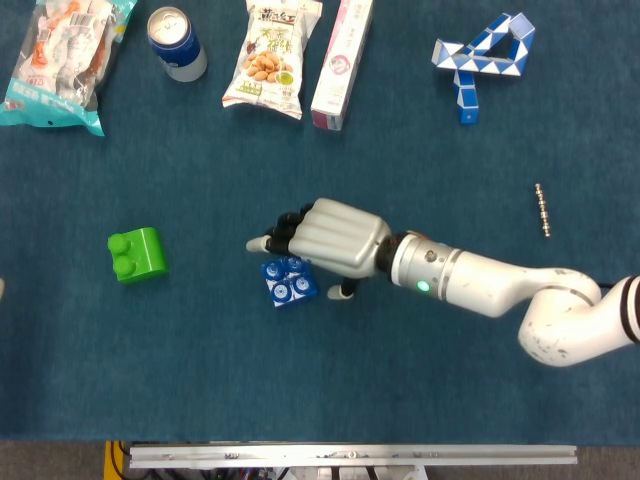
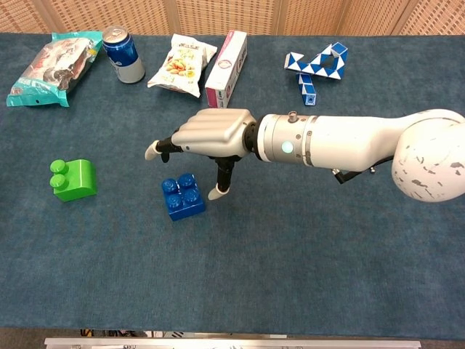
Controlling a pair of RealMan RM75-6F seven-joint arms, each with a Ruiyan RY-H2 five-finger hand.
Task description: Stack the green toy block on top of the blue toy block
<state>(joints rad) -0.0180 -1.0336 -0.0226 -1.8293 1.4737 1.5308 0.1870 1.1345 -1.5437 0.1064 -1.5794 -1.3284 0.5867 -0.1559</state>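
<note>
My right hand [image 1: 335,238] is hovering with fingers [image 2: 154,149] spread, holding nothing, just above the blue block [image 1: 289,282], sitting studs-up mid-tabletop [image 1: 200,380]. The green block [image 1: 136,254] is lying well apart leftward, open cloth between.

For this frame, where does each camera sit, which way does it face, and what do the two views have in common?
Head view: high above, looking almost straight down on the blue table; shows the right hand and forearm entering from the right.
Chest view: lower, at the near edge, looking obliquely across the table toward a wicker wall; same right hand.
Shared: blue block, studs up, beside the hand; green block; can; snack bags; puzzle snake. Left hand absent from both.
</note>
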